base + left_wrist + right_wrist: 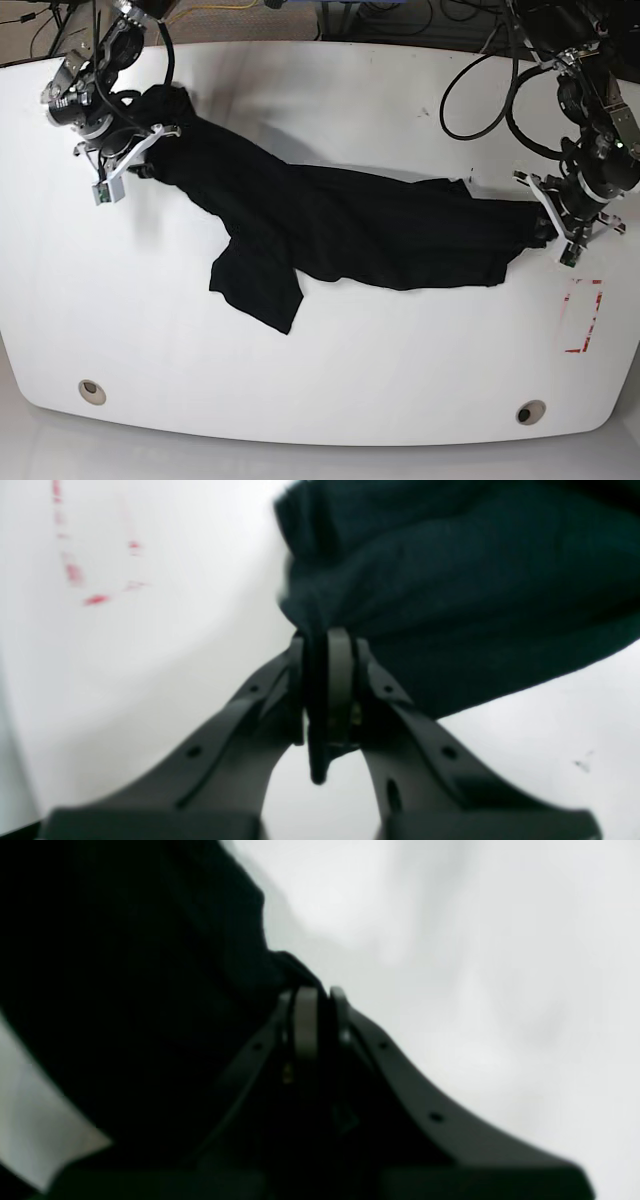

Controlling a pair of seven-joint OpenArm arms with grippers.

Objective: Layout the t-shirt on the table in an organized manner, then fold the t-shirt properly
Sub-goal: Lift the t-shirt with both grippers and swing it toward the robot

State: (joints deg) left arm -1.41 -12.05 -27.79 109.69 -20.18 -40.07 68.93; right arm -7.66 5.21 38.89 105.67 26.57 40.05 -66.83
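Glossy white table [330,400] bears a crumpled black t-shirt [340,225].

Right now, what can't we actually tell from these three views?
- Which side of the t-shirt faces up: base view shows only black; any print is hidden in the folds.
- Which part the left gripper pinches: left wrist view is blurred and close up.
- Right gripper hold: right wrist view is dark and blurred, cloth fills its left half.
- Red tape rectangle: smeared in the left wrist view.
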